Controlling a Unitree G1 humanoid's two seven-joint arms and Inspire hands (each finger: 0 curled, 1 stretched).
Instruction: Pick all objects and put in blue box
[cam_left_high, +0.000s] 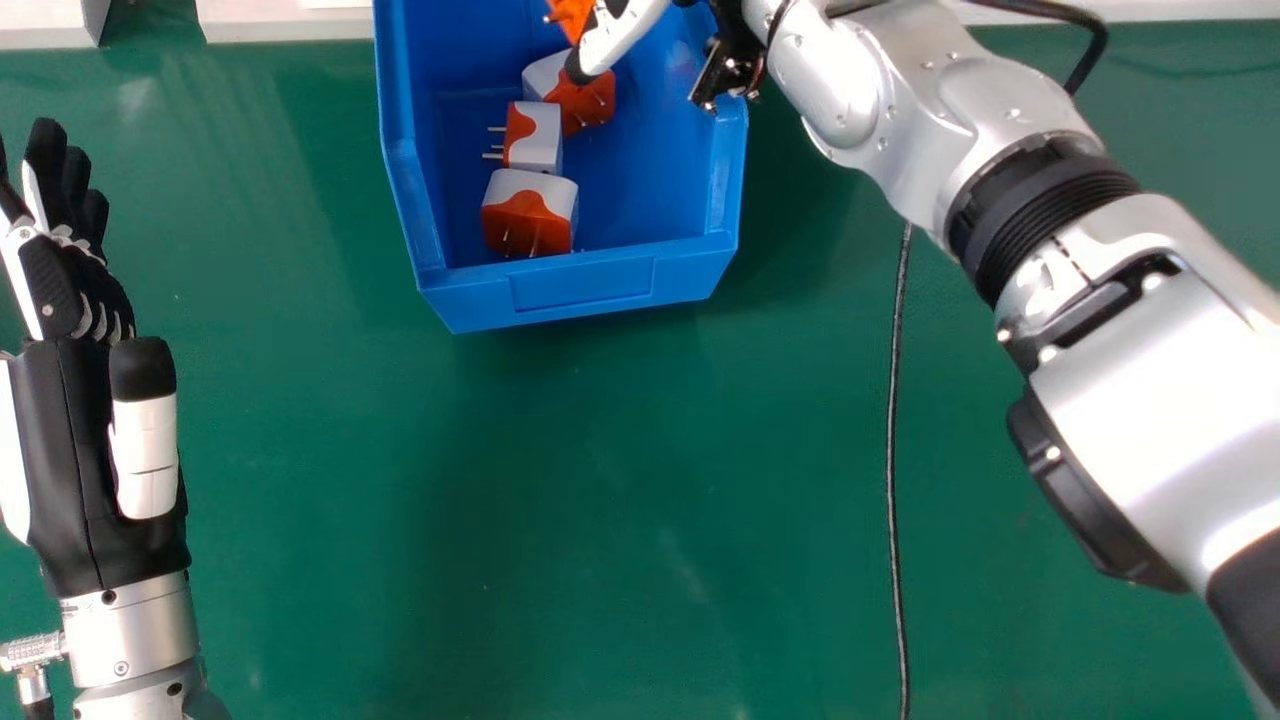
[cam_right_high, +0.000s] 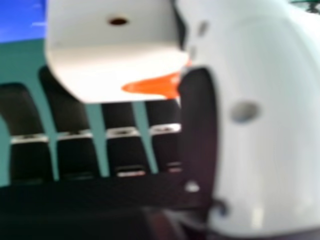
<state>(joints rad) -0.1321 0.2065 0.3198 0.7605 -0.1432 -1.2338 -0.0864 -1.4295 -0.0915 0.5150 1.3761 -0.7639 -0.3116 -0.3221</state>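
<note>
My right hand (cam_left_high: 622, 35) is over the far part of the blue box (cam_left_high: 584, 286), its thumb bent around a white and orange plug adapter (cam_left_high: 571, 17). In the right hand view, this adapter (cam_right_high: 117, 70) is pinched between the thumb and fingers of my right hand (cam_right_high: 260, 145). Three similar adapters lie in the box: one near the front wall (cam_left_high: 530, 213), a sideways one (cam_left_high: 534, 138) with its prongs pointing left, and another (cam_left_high: 583, 100) partly behind my thumb. At the far left, my left hand (cam_left_high: 70, 290) rests open over the table.
The green table (cam_left_high: 560, 520) extends on both sides of the box. A thin black cable (cam_left_high: 893, 450) runs down it to the right, beneath my right arm. White blocks (cam_left_high: 285, 20) stand along the back edge.
</note>
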